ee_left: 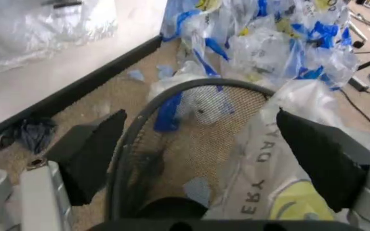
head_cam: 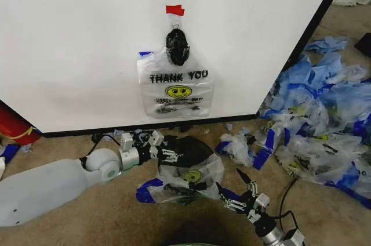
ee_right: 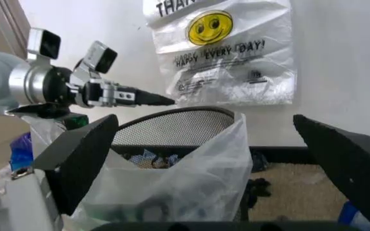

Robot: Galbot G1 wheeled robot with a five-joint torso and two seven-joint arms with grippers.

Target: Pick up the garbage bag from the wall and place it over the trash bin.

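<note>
Hovering both released grippers, left gripper [head_cam: 165, 154] and right gripper [head_cam: 236, 191], by the trash bin [head_cam: 191, 148], we risk its half-draped garbage bag [head_cam: 188, 179] slipping off the rim.

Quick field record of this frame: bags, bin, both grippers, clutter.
wall bag: garbage bag printed THANK YOU hangs on the wall under red tape
bin: trash bin on the floor below, tilted, a clear bag partly draped on it
left gripper: open, at the bin rim
right gripper: open, just right of the bin
clutter: pile of blue-and-clear bags at right
</note>
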